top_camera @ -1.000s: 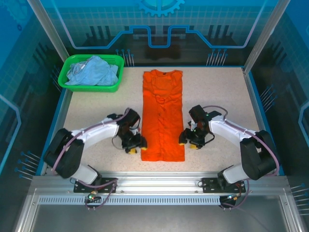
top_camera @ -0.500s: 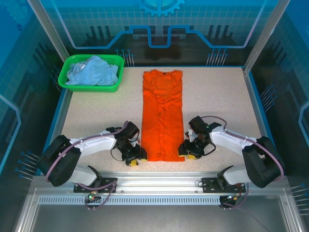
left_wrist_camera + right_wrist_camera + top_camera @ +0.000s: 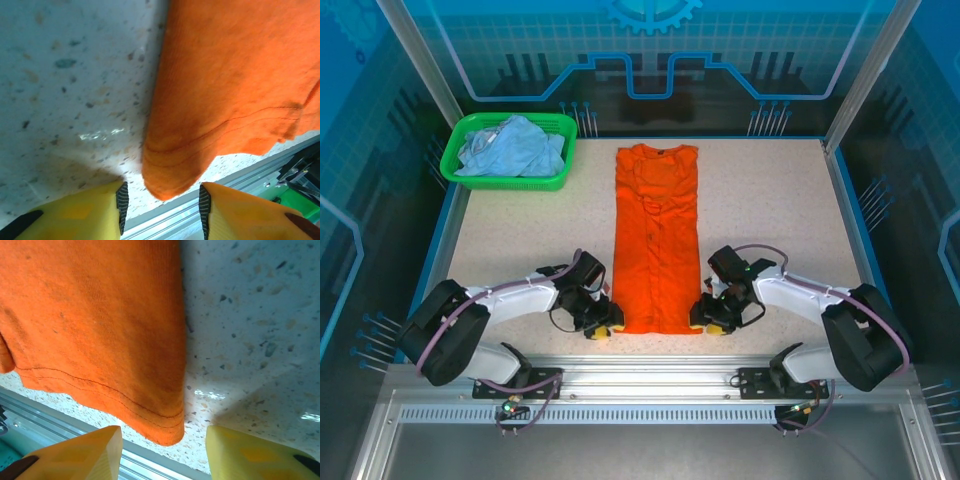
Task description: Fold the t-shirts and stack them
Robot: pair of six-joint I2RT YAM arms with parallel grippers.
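The orange t-shirt (image 3: 658,240) lies flat as a long narrow strip down the middle of the table, collar at the far end. My left gripper (image 3: 603,325) is at its near-left hem corner and my right gripper (image 3: 712,318) at its near-right hem corner. In the left wrist view the rounded hem corner (image 3: 170,175) sits between my yellow fingers (image 3: 75,210), with gaps on both sides; the left gripper (image 3: 160,202) is open. In the right wrist view the other corner (image 3: 162,427) lies inside the open right gripper (image 3: 164,452). The pale blue t-shirt (image 3: 510,148) is crumpled in the basket.
The green plastic basket (image 3: 505,183) stands at the far left corner of the table. The aluminium rail (image 3: 650,375) runs along the near edge, just behind both grippers. Speckled tabletop (image 3: 770,210) lies bare to the right and left of the orange shirt.
Both grippers have slid toward the near edge along the sides of the orange shirt and now stand at its hem corners. The shirt has not moved.
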